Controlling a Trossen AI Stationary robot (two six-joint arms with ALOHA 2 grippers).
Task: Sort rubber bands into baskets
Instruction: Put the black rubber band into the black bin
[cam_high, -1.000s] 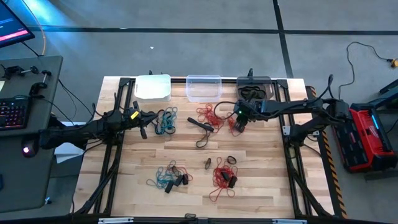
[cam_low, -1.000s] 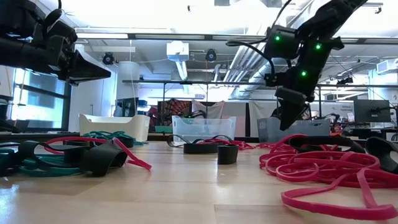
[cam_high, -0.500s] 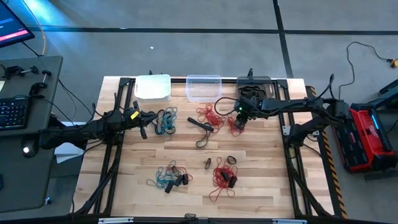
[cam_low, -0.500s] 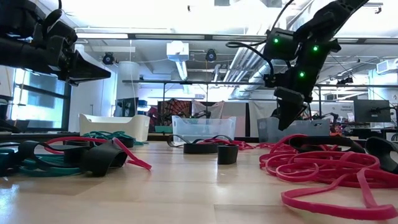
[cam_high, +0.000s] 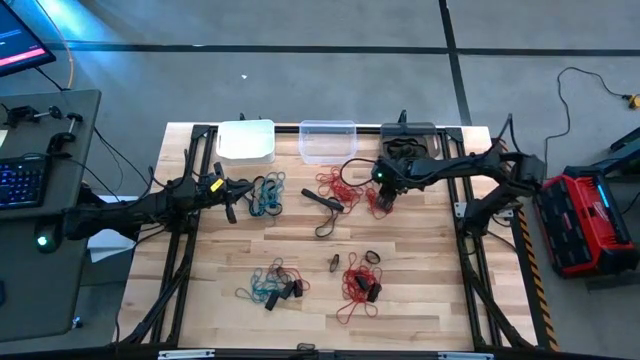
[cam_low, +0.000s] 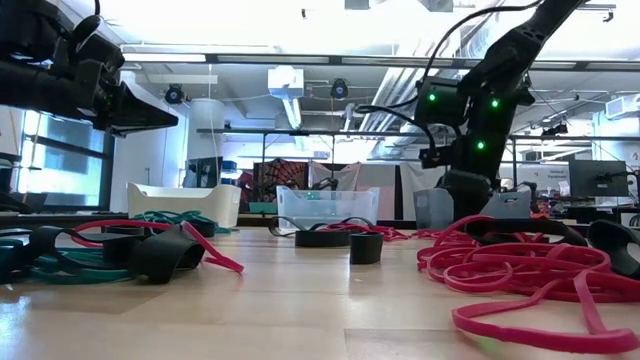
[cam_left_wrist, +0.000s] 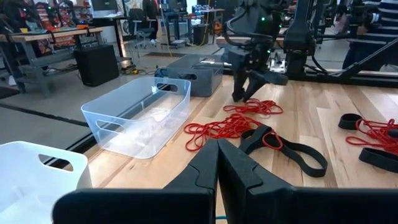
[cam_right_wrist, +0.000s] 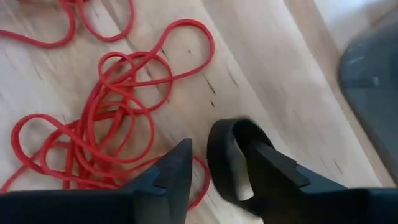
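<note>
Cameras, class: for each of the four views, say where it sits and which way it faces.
High: overhead, straight down; both arms, clear basket.
Low: table height, level across; right gripper over red rubber bands.
Left wrist: forward past shut left gripper; clear basket, as high view.
Right wrist: down past open right gripper astride black band.

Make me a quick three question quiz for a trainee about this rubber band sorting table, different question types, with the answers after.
1. True or false: the right claw is down at the table with a black band between its fingers.
2. Which basket sits between the other two? A white basket, B clear basket, C dark grey basket.
3. Fill in: the left claw hangs beside a bunch of ____ bands.

Key: 1 true; 2 B; 3 teal.
</note>
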